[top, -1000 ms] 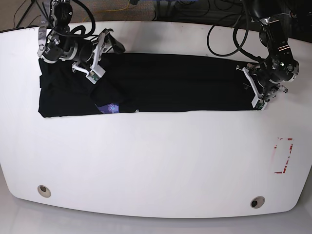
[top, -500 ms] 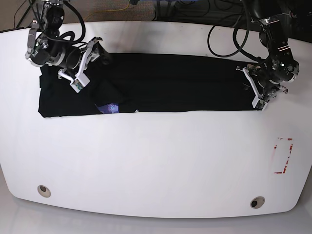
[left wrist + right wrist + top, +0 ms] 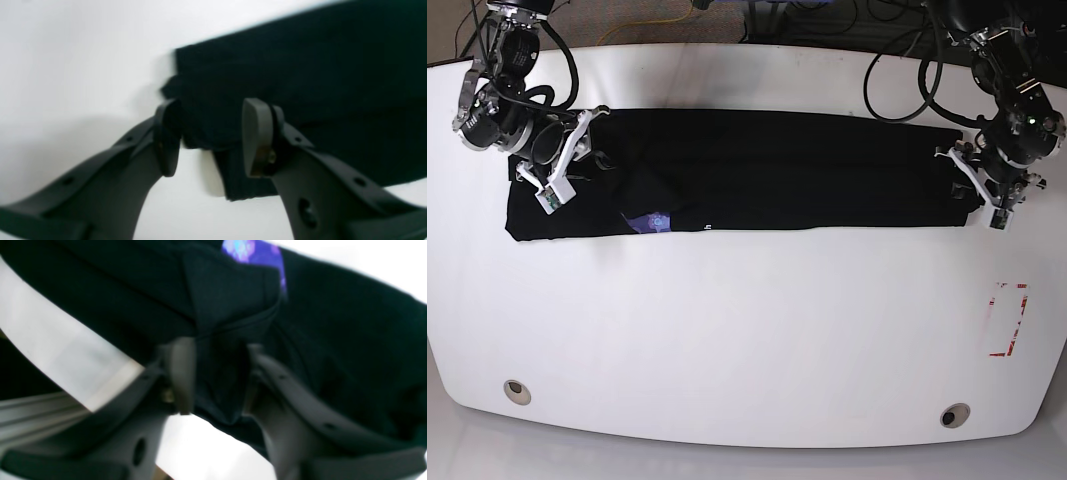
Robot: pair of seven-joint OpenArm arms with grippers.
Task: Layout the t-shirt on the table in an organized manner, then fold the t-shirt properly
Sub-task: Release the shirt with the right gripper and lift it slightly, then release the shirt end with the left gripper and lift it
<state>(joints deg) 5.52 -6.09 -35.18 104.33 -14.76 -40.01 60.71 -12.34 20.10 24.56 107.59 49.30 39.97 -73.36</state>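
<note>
The black t-shirt [image 3: 777,170] lies as a long strip across the far half of the white table [image 3: 747,340], with its purple patch [image 3: 655,221] at the front edge on the left. My right gripper [image 3: 567,160] is at the strip's left end. In the right wrist view its fingers [image 3: 181,373] hover well above a fold of black cloth [image 3: 333,340] just below the purple patch [image 3: 253,250]. My left gripper [image 3: 972,195] is at the strip's right end. There the gap at the left gripper [image 3: 208,133] is empty, above the shirt's edge.
A red rectangular marking [image 3: 1009,318] is on the table at the right. Two small round holes [image 3: 517,391] [image 3: 954,414] sit near the front edge. Black cables [image 3: 897,70] hang over the far edge behind the arm on the right of the base view.
My right gripper moved left above the shirt to its left end and its jaws closed partway. My left gripper moved slightly right, leaving the shirt's right end where it lay.
</note>
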